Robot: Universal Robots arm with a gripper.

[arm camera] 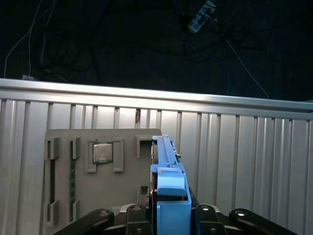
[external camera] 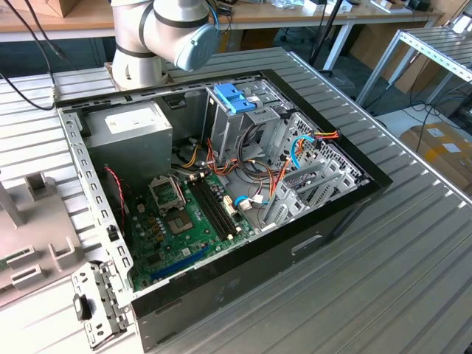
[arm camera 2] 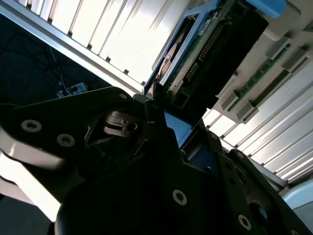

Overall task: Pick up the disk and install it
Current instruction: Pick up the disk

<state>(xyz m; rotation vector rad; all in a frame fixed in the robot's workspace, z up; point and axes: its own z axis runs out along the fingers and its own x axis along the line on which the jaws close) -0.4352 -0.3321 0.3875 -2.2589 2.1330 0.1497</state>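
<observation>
Blue-railed disk (arm camera: 166, 161) stands on edge, clamped in the hand (arm camera: 168, 215), at the edge of a grey tray (arm camera: 127, 188) holding a chip (arm camera: 102, 152) and a memory stick (arm camera: 72, 176) on the bench (arm camera: 244, 161).

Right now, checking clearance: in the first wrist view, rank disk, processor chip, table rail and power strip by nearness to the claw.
1. disk, held in the claw.
2. processor chip, on the grey tray.
3. table rail, beyond the tray.
4. power strip, on the floor.

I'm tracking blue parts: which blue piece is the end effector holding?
The disk with blue rails, edge-on in the end effector; the bare blue bracket sits atop the case's drive cage.
</observation>
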